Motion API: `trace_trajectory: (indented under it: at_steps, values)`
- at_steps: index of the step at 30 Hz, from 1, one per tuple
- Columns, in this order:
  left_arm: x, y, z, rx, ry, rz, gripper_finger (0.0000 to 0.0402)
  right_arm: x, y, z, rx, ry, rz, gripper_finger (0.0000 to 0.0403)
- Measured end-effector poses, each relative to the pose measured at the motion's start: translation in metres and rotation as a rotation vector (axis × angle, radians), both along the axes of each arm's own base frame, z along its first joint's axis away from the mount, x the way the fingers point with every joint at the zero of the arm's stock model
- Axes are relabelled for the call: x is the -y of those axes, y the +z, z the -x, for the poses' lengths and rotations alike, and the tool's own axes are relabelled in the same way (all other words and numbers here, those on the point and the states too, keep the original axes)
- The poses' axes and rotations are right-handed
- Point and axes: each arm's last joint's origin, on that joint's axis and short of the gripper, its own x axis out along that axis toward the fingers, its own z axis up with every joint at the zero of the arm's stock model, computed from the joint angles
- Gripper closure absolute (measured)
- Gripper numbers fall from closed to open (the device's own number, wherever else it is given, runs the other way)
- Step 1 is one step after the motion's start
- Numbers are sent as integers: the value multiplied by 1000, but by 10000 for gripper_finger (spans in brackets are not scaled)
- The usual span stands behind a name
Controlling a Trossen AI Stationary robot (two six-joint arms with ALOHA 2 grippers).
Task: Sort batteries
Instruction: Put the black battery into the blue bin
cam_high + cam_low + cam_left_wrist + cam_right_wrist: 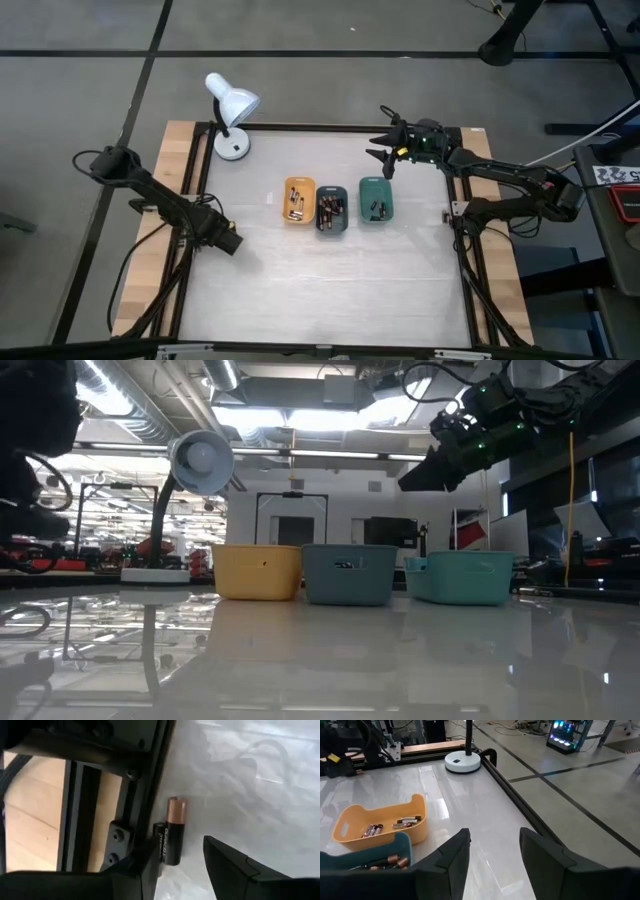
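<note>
A black and copper battery (172, 832) lies on the white table, close beside the dark frame rail (145, 775). My left gripper (187, 851) is open and low over the table's left part (228, 242), with one finger on each side of this battery. Other batteries lie in the orange tray (299, 199), the dark teal tray (332, 212) and the green tray (377, 199) at mid-table. My right gripper (385, 150) is open and empty. It is held high beyond the green tray, as the low view (425, 470) and its wrist view (494, 837) show. My left gripper has one finger (147, 865) right beside the battery's dark end (169, 856); I cannot tell whether it touches. The other finger (230, 865) stands clear of the battery. The battery lies flat on the table, lengthwise between the fingers.
A white desk lamp (232, 120) stands at the table's far left corner. The three trays stand side by side in a row at mid-table. A dark frame rail (200, 200) runs around the white table top. The near half of the table holds nothing that shows.
</note>
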Motion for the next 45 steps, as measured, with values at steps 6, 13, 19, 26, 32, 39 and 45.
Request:
trace_trajectory:
  at_steps: [6, 13, 19, 26, 32, 39, 45]
  values:
    - [-1, -11, 4, 34, 3, 39, 260, 0, 0, 0, -2, 1, -2, 230]
    - [-3, -8, 7, 57, 0, 47, 260, 0, 0, 0, -2, 1, -2, 230]
    - [-4, -8, 7, 76, -20, 41, 260, 0, 0, 0, -2, 1, -2, 230]
    - [-3, -9, 4, 118, -54, 36, 263, 0, 0, 0, -2, 1, -2, 230]
    - [-3, -9, 2, 132, -108, 43, 297, 0, 0, 0, -1, 5, -3, 230]
    - [-1, -9, 2, 139, -146, 46, 367, 0, 0, 0, -1, 5, -3, 230]
    - [1, -5, 0, 148, -159, 47, 367, 0, 0, 0, -1, 6, -2, 230]
